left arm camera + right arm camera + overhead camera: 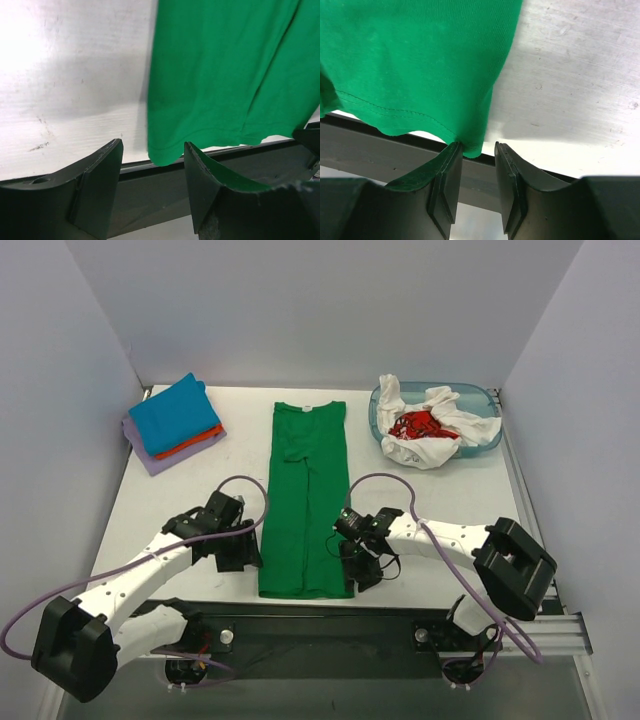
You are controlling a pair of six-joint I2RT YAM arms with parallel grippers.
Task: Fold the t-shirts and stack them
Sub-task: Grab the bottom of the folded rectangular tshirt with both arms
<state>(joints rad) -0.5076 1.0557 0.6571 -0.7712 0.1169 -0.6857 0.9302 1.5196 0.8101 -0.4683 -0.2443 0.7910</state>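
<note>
A bright green t-shirt [308, 500] lies folded into a long strip down the middle of the table, its hem at the near edge. My left gripper [243, 556] is at the hem's left corner. In the left wrist view it [152, 146] stands open, with the green corner [165, 150] between its fingertips. At the hem's right corner is my right gripper [362, 565]. Its jaws [477, 146] stand a narrow gap apart, and the green corner [472, 147] touches the left finger. Folded blue [175, 412], orange and lavender t-shirts are stacked at the back left.
A translucent blue tub [487, 400] at the back right holds crumpled white [440, 435] and red [418, 424] shirts. The dark rail of the table's near edge [150, 200] runs just under both grippers. White walls close in the left, back and right sides.
</note>
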